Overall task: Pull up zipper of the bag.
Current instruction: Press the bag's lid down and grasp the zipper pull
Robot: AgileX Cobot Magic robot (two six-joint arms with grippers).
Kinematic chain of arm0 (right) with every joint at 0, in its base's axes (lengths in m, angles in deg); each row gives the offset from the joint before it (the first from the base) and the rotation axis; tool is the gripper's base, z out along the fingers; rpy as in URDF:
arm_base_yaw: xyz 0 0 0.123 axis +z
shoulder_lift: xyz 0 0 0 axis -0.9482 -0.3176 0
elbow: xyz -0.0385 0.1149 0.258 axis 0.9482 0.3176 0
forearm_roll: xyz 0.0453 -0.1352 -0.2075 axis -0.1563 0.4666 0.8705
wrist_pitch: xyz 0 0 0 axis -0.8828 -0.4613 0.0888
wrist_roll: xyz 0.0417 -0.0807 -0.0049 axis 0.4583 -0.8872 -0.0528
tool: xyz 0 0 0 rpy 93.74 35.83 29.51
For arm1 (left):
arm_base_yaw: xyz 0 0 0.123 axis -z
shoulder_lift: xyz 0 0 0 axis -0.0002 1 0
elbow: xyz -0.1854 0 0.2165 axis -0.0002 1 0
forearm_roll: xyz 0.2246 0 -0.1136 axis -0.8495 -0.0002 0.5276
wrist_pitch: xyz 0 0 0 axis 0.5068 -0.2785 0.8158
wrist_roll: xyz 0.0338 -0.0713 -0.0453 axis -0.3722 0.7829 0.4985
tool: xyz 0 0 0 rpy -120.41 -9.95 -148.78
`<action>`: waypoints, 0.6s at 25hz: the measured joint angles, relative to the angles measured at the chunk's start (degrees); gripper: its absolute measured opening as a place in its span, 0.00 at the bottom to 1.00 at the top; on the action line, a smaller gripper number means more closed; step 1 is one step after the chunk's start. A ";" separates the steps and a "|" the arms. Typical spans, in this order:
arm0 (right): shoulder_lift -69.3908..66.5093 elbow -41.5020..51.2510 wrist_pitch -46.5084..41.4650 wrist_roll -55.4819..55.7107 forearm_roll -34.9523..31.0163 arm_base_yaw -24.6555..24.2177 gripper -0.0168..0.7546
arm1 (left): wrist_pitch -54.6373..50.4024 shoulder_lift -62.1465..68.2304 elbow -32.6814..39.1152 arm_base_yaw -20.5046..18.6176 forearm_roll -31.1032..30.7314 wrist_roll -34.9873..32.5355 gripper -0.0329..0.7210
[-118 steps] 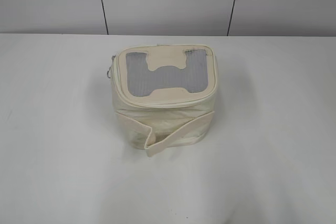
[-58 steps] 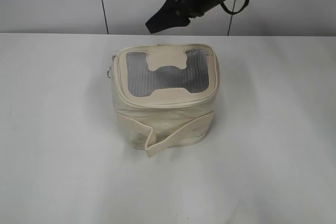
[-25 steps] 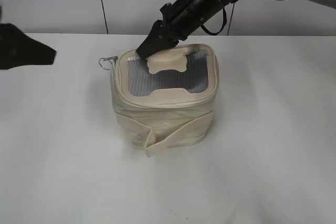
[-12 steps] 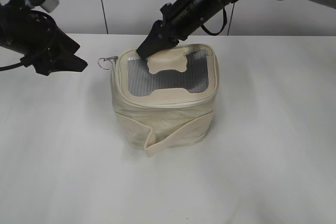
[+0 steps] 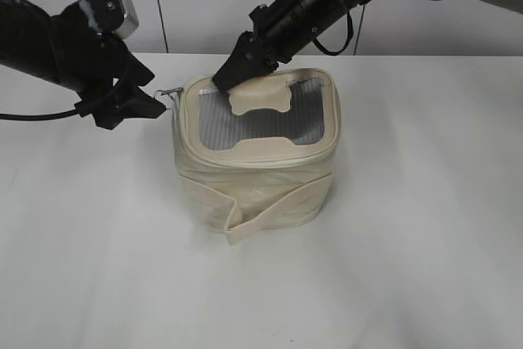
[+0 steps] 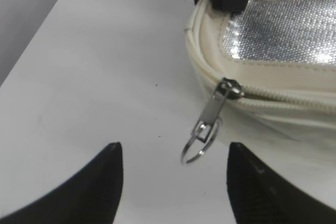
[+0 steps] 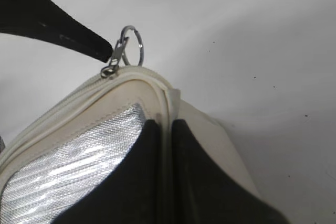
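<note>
The cream bag (image 5: 253, 177) stands upright mid-table, its grey mesh top panel facing up. The zipper (image 6: 283, 95) runs around the top edge. A silver ring pull (image 6: 202, 140) hangs off the bag's left rear corner, and also shows in the exterior view (image 5: 167, 94) and the right wrist view (image 7: 131, 45). My left gripper (image 6: 170, 148) is open, with the ring pull just ahead between its fingers, not touching; in the exterior view it (image 5: 147, 104) sits left of the bag. My right gripper (image 5: 229, 78) is shut on the bag's rear top edge (image 7: 164, 124).
The white table (image 5: 425, 226) spreads around the bag. A grey panelled wall (image 5: 98, 6) runs behind the table's back edge. The bag's wide strap band (image 5: 245, 214) wraps the front, its loose end sticking out.
My left arm has come in from the left and moved right to the ring pull at the bag's corner. My right gripper has closed on the rear top edge.
</note>
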 joint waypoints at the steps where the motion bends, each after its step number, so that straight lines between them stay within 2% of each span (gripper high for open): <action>1: 0.00 0.00 0.00 0.00 0.00 0.00 0.09 | 0.12 0.51 0.00 0.15 0.00 0.00 0.68; 15: 0.00 0.00 0.00 0.24 -0.11 0.00 0.08 | 0.89 4.46 -0.89 1.06 1.92 -0.17 0.68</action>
